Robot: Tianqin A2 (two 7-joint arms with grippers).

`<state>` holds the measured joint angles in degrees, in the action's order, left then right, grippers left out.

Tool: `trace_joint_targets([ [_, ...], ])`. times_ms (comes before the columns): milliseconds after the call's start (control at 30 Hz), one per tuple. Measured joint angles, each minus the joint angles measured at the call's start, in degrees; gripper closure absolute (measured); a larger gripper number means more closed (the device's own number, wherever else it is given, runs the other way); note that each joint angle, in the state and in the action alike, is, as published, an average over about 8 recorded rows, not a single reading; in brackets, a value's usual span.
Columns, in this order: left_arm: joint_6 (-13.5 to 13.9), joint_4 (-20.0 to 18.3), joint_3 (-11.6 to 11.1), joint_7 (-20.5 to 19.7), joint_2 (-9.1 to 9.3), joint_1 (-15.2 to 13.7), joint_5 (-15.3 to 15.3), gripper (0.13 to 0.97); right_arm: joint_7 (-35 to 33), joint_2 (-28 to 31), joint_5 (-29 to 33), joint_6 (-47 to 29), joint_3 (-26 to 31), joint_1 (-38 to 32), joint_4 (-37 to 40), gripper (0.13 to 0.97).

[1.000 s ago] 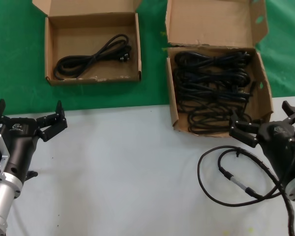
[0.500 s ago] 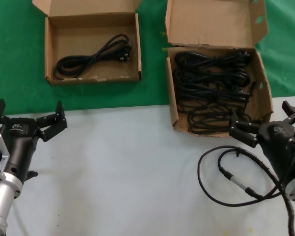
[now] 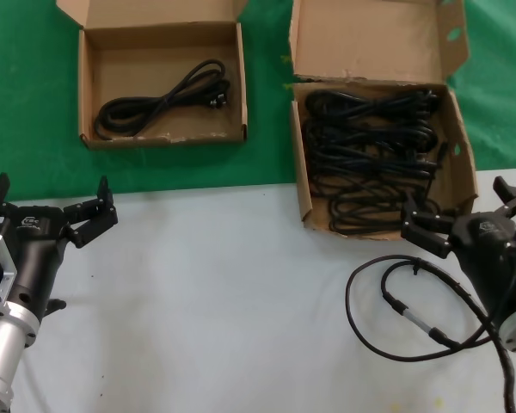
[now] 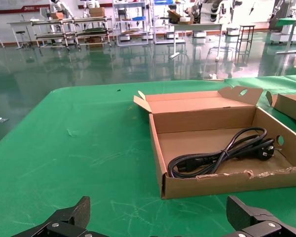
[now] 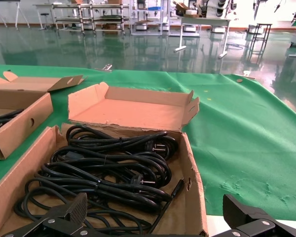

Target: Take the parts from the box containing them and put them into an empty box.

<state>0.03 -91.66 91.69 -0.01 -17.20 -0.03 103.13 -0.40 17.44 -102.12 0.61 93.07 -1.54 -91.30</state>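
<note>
Right end effector (image 3: 463, 213) hovered released at the near edge of the larger box (image 3: 301, 185), over its cord bundles (image 3: 370, 155). Left end effector (image 3: 50, 202) waited released above the desk (image 3: 224, 301). 1 cord (image 3: 159, 101) lay in the smaller box (image 3: 87, 95).

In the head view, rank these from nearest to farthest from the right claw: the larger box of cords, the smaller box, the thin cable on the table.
From the right claw:
1. Thin cable, just below it on the white table, and larger box, right beside it: too close to call.
2. Smaller box, far across on the robot's left.
</note>
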Motion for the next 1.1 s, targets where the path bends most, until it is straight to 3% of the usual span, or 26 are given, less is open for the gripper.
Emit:
trace_joint_targets([
  [1100, 0.0, 0.0, 0.0, 0.0, 0.0, 0.0, 0.0, 0.132, 0.0, 0.0, 0.0, 0.0, 0.0, 0.0, 0.0, 0.129],
])
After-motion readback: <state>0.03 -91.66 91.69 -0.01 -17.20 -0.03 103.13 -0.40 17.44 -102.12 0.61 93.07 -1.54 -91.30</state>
